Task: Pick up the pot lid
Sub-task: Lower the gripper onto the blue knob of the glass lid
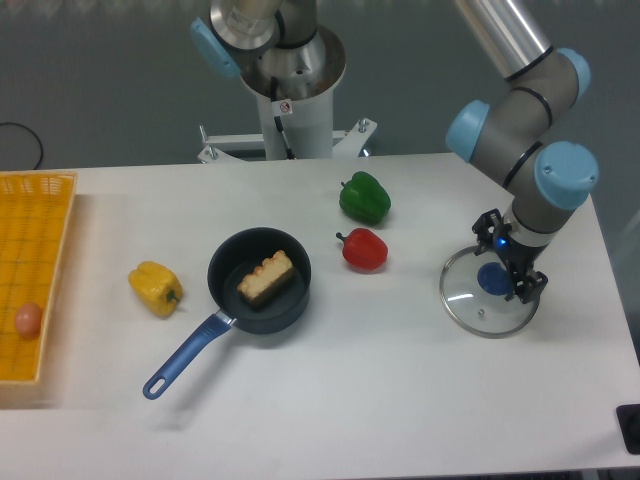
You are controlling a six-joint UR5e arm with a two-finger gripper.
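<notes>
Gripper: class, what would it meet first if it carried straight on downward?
Probably the blue knob of the pot lid, directly beneath the gripper; depth is unclear from this single view.

On the desk (pixel 330 400), a basket (pixel 35 230) sits at the far left edge with an egg (pixel 28 319) in its near part. To its right lies the left bell pepper (pixel 155 288), then the pan (pixel 225 270), which has a piece of bread (pixel 266 277) in it, its handle (pixel 185 357) pointing front-left. Right of the pan lies the middle bell pepper (pixel 364 249), with the rear bell pepper (pixel 364 197) just behind it. Farthest right, the pot lid (pixel 470 300) lies flat, the gripper (pixel 508 268) down at its centre.
</notes>
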